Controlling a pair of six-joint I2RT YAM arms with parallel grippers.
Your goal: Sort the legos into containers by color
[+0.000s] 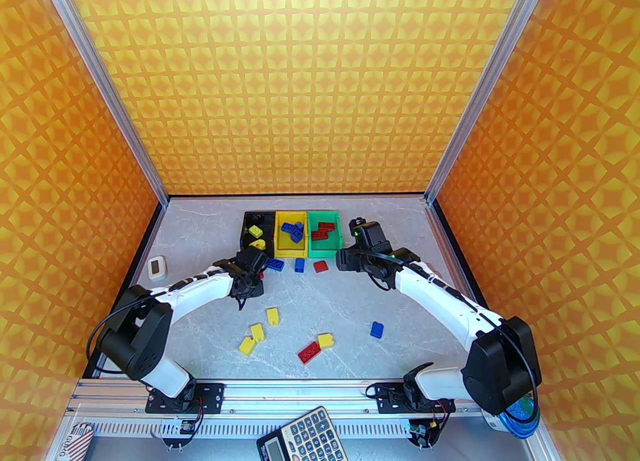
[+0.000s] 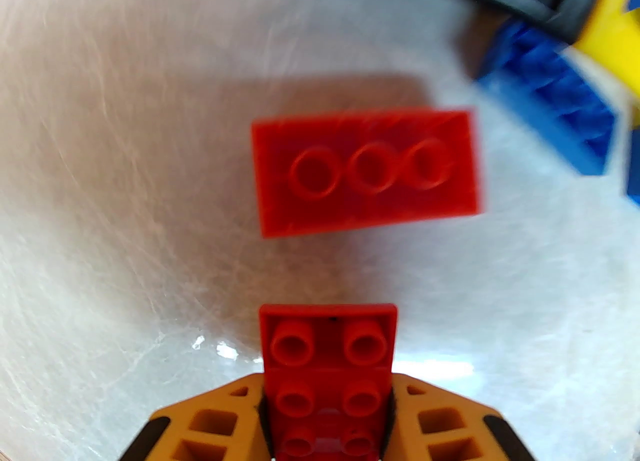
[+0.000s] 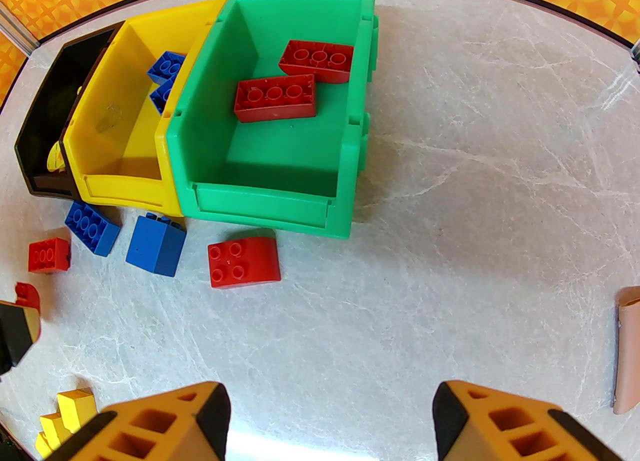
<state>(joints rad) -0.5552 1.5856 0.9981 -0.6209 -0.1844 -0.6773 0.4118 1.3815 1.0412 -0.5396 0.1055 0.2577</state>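
Now the left fingers [image 2: 210, 424] pinch a red brick [image 2: 327, 344] by its flat sides, likely light, stiff and slippery, just short of a second red brick [image 2: 367, 171], while the right fingers [image 3: 165, 424] stand wide.

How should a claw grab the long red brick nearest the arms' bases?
Probably from straight above, closing across the narrow width of the long red brick, near its middle or free end. It lies flat, studs up, long sides exposed; a yellow brick crowds its far end.
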